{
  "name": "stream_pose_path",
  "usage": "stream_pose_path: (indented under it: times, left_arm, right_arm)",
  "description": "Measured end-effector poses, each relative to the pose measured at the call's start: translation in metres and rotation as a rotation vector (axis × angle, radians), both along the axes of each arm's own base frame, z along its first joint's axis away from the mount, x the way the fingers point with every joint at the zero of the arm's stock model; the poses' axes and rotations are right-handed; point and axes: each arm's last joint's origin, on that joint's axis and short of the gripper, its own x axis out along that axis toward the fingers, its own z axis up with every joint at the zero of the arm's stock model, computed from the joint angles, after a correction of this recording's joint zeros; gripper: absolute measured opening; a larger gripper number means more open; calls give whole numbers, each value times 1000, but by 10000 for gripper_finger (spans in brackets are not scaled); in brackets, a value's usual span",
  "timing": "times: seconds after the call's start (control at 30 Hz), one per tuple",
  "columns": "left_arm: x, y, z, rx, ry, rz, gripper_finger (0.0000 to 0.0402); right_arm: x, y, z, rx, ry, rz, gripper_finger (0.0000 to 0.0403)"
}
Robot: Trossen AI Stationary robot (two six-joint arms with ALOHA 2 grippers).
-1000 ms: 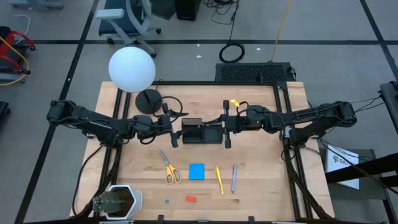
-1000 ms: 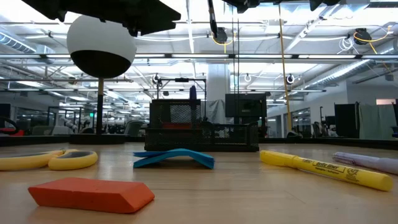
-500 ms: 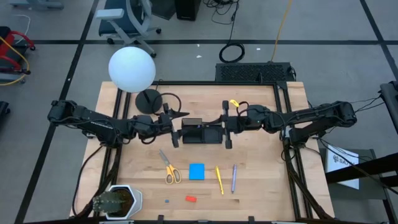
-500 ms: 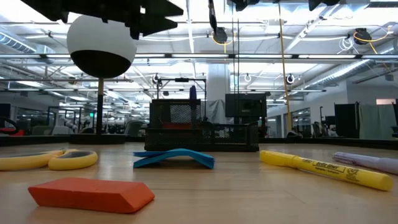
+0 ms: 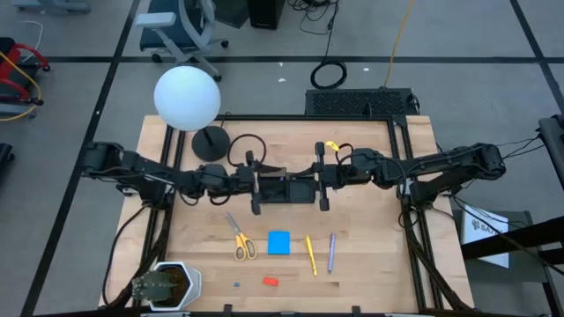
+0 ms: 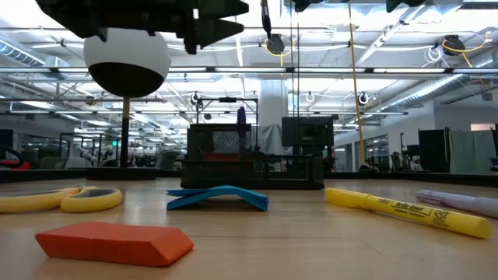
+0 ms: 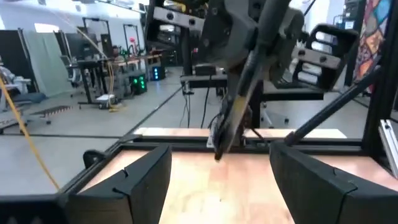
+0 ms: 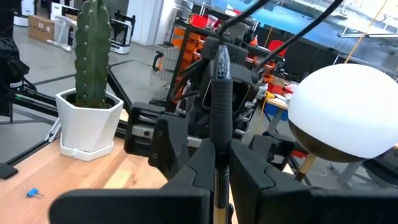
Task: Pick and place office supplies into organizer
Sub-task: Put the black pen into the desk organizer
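- A robotics lab in an open industrial hall.
- Wooden bench (image 5: 370,255) in a metal frame (image 5: 308,118), concrete floor (image 5: 70,88) with taped lines.
- Bare ceiling pipes (image 6: 389,70), equipment racks (image 6: 307,140), loose cables (image 5: 333,73), office chair (image 5: 181,26).

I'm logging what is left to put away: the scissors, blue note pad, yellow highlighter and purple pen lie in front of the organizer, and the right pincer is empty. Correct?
Not quite: the right pincer is shut on a dark pen, as the right wrist view shows. The scissors, blue note pad, yellow highlighter and purple pen do lie in front of the organizer.

Left gripper (image 5: 256,187) agape, right gripper (image 5: 322,183) clamped.
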Motion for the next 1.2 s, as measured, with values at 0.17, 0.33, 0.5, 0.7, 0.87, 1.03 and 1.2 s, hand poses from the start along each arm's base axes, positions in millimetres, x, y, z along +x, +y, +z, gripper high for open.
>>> stream_pose_path:
  times: [0.17,0.33,0.5,0.7,0.87,1.03,1.2]
  left_arm:
    - [14,-1,1,11,8,-16,270]
    - [24,-1,1,4,12,-36,262]
    - [31,-2,2,8,7,-40,254]
    - [32,2,4,9,0,-29,238]
    - [32,3,4,8,2,-50,212]
    - [32,3,5,7,-11,-61,188]
    - [32,2,5,0,-11,-82,173]
  right_arm:
    - [0,0,0,4,-1,0,17]
    - [-2,0,-3,14,-36,4,17]
    - [-3,-1,-3,48,-72,50,17]
    - [-3,-1,-3,48,-79,69,16]
    - [-3,0,-2,46,-83,72,16]
    - [-3,0,-2,42,-89,76,15]
    - [1,2,-3,32,-120,144,15]
